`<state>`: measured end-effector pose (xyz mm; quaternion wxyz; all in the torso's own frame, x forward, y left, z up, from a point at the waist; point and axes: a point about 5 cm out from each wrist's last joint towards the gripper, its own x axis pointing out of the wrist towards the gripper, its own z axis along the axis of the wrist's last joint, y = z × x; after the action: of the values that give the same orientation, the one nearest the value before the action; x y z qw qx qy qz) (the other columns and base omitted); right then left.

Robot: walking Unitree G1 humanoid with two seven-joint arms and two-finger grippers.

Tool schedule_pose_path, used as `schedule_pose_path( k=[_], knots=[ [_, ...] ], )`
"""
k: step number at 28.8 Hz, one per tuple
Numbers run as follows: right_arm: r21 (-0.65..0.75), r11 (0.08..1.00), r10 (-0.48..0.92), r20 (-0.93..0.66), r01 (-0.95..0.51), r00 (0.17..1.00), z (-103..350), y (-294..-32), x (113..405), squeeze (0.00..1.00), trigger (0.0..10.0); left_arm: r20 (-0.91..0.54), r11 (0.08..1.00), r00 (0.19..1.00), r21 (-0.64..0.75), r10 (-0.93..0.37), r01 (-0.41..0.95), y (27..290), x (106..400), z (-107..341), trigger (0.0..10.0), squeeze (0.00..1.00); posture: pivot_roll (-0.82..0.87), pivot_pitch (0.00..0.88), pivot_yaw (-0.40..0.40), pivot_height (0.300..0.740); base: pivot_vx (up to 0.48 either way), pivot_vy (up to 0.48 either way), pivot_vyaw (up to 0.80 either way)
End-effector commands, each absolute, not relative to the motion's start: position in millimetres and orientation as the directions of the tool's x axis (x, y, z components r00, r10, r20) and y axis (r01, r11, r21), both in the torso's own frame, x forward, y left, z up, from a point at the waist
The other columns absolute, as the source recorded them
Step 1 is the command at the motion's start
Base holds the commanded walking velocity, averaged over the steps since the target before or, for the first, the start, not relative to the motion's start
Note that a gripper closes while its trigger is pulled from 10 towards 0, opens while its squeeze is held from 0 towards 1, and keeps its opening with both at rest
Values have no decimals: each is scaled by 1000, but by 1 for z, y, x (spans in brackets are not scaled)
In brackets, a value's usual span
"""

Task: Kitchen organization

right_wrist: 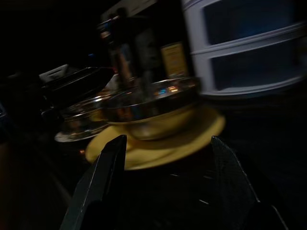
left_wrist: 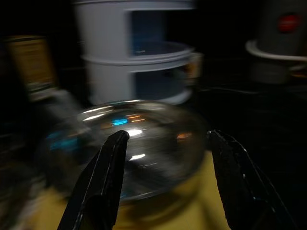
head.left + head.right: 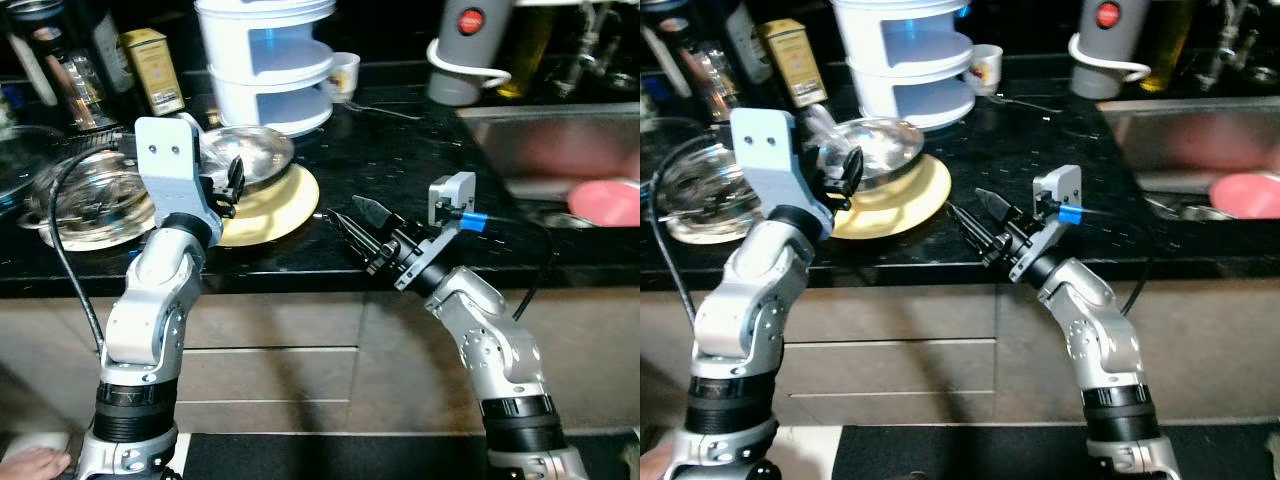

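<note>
Clearly the left end effector (image 3: pixel 234 184) is the one at work: its two black fingers (image 2: pixel 108 177) stand wide apart and hold nothing, poised at the near rim of the steel bowl (image 3: pixel 248 152). That bowl sits on the yellow plate (image 3: pixel 282 205), which lies on the black bench (image 3: pixel 400 140) near its front edge. The right end effector (image 3: pixel 352 226) hovers just off the plate's right side, also spread open and empty, its fingers aimed toward the plate and bowl.

To take the bowl well, I judge the left fingers should straddle the rim, one inside and one outside, and close firmly, since polished steel is likely to slip. A straight lift would keep the plate from dragging toward the edge. Behind stands a white tiered container (image 3: pixel 268 62); a glass dish (image 3: pixel 88 200) sits to the left and a steel sink (image 3: pixel 560 140) to the right, so the lift should stay clear of them.
</note>
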<state>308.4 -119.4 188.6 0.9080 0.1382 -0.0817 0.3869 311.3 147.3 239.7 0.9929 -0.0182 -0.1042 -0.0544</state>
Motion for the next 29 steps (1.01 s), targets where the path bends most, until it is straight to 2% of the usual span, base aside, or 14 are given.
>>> schedule_pose_path(
  k=[1, 7, 11, 18, 20, 22, 28, 29],
  knots=[
    [189, 659, 684, 254, -728, 684, 189, -119, 307, 0, 10000, 206, 994, 973, -23, -104, 111, 148, 311, 239, 10000, 0, -27, 31, 21, 740, 0, 0, 0],
    [188, 657, 686, 253, -730, 682, 189, -118, 307, 0, 10000, 213, 994, 972, -23, -97, 105, 149, 311, 240, 10000, 0, -27, 28, 21, 740, 0, 0, 0],
    [185, 657, 687, 253, -731, 681, 190, -118, 308, 0, 10000, 260, 999, 965, 21, -39, 35, 163, 312, 251, 10000, 0, -28, 24, 20, 740, 0, 0, 0],
    [183, 657, 688, 252, -732, 681, 189, -119, 307, 0, 10000, 338, 989, 936, 71, 101, -132, 209, 318, 278, 10000, 0, -29, 22, 19, 740, 0, 0, 0],
    [182, 657, 688, 252, -732, 681, 190, -119, 307, 0, 10000, 335, 986, 935, 68, 119, -150, 214, 319, 279, 10000, 0, -30, 25, 19, 740, 0, 0, 0],
    [182, 658, 687, 252, -731, 681, 190, -119, 307, 0, 10000, 319, 983, 934, 30, 161, -180, 231, 323, 281, 10000, 0, -33, 28, 19, 740, 0, 0, 0],
    [182, 659, 687, 251, -730, 682, 190, -120, 307, 0, 10000, 305, 981, 935, 6, 181, -192, 240, 325, 281, 10000, 0, -36, 35, 19, 740, 0, 0, 0],
    [182, 660, 686, 248, -729, 684, 190, -121, 306, 0, 10000, 279, 980, 939, -34, 199, -198, 253, 331, 280, 10000, 0, -41, 48, 20, 740, 0, 0, 0]
  ],
)
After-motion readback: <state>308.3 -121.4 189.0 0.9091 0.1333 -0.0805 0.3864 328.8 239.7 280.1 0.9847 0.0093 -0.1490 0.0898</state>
